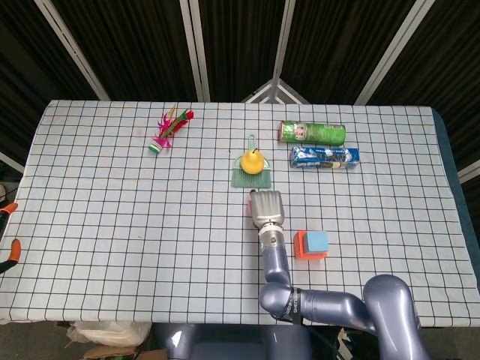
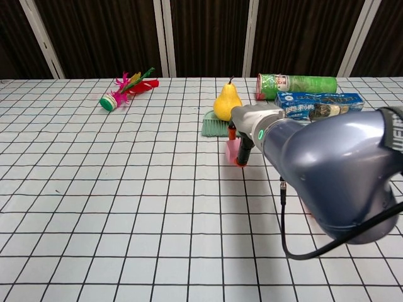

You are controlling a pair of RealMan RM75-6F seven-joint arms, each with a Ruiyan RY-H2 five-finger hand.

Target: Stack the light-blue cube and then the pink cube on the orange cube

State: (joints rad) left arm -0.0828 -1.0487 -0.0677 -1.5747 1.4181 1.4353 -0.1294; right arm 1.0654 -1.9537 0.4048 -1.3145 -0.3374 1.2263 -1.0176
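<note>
— Where do the cubes sit?
— Nearest, the light-blue cube [image 1: 316, 241] rests on the orange cube [image 1: 300, 245], on the table [image 1: 112, 195], just right of the right forearm.
— And the pink cube?
— A little farther out, the pink cube [image 2: 232, 150] stands on the cloth under the right hand [image 1: 265, 209]. The dark fingers [image 2: 244, 148] stand at its far and near sides, touching it.
— Is it gripped?
— I cannot tell; the hand's back hides the hold from above, and the chest view shows only one side.
— Beyond that?
— A pear [image 2: 225, 102] on a green brush [image 2: 214, 128], then a blue packet [image 1: 325, 157], a green can [image 1: 312, 133], and a shuttlecock [image 1: 166, 130] far left.
</note>
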